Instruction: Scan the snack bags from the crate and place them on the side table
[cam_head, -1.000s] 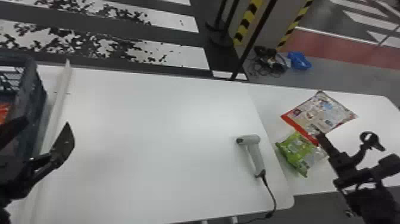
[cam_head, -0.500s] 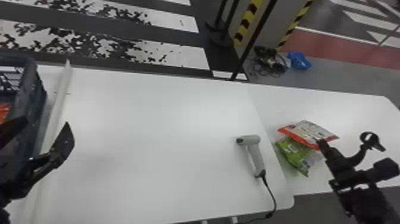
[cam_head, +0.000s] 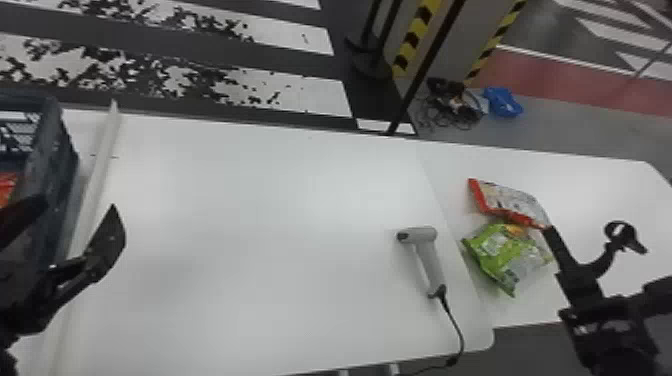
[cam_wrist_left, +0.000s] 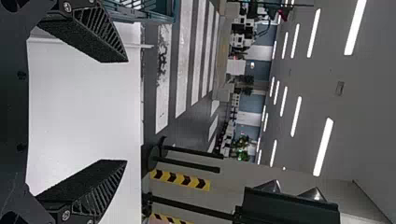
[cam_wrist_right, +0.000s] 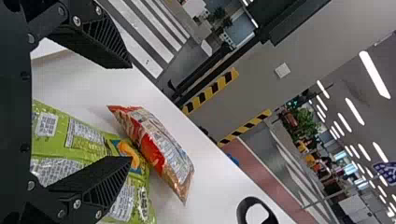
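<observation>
My left gripper (cam_head: 65, 235) stands over the crate side of the main table in the head view; in the left wrist view the left gripper (cam_wrist_left: 114, 112) is open with nothing between its fingers. At the side table, my right gripper (cam_head: 550, 232) is beside the bags; in the right wrist view the right gripper (cam_wrist_right: 130, 114) is open. A red and silver snack bag (cam_head: 515, 202) touches a green snack bag (cam_head: 510, 255), both on the side table (cam_head: 600, 200). The red bag (cam_wrist_right: 156, 149) is free of the fingers. The crate (cam_head: 45, 150) holds something orange-red (cam_head: 7, 187).
A grey handheld scanner (cam_head: 427, 255) lies near the main table's (cam_head: 250, 225) right end, its cable (cam_head: 457, 330) running off the front edge. A white strip (cam_head: 97, 175) runs beside the crate. Behind the tables stand a dark pole (cam_head: 425, 70) and a striped pillar (cam_head: 445, 45).
The red bag has dropped from above onto the side table next to the green bag and is out of the right gripper. The left arm has kept still.
</observation>
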